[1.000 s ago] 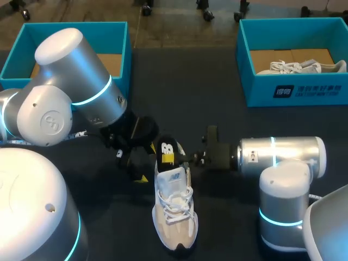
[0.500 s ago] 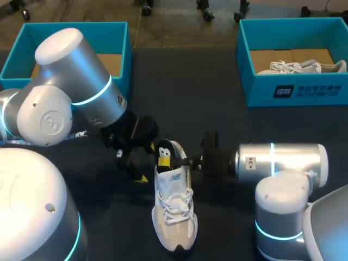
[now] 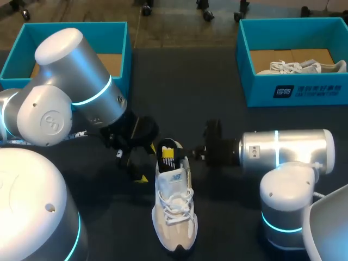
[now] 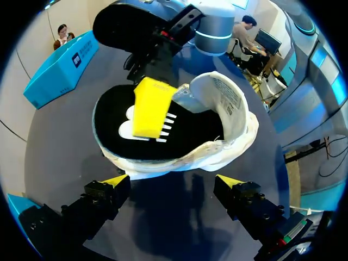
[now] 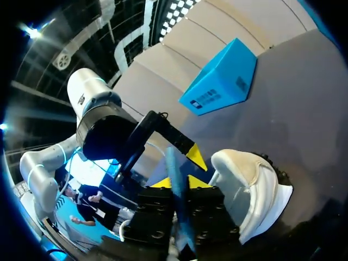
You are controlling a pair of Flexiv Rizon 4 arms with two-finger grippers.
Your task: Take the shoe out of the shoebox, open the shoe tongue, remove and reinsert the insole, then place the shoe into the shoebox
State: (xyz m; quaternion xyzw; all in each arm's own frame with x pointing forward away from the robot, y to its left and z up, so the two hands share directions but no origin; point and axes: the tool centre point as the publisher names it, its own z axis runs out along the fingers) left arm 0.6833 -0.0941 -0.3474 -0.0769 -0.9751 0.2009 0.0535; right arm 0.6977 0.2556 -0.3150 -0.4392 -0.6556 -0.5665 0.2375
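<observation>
Shoes (2): one pale laced shoe [image 3: 175,209] lies on the dark table [image 3: 217,98] at the middle of the head view, upright on its sole, toe toward 6 o'clock and heel toward 12 o'clock. A second shoe [image 3: 299,67], white, lies inside the right shoebox.

Shoeboxes (2): both are teal and open-topped. The left shoebox [image 3: 122,49] stands at 11 o'clock from the table shoe. The right shoebox [image 3: 296,89] stands at 1 o'clock from it. Both are well apart from the shoe.

Insole (1): a black insole [image 3: 168,154] with white print stands up out of the heel opening of the table shoe. Its front part runs down inside the shoe.

Grippers (2): the right gripper [image 5: 179,184] comes in at 3 o'clock from the heel. Its two yellow tips are pressed onto the insole from both sides, pinching its edge. The left gripper [image 4: 173,184] sits at 9 o'clock from the heel, just beside the shoe. Its fingers are spread wide with nothing between them, and the heel lies ahead of them.

Left wrist view: the right gripper's yellow fingertip lies in front of the insole's black, white-printed face.
</observation>
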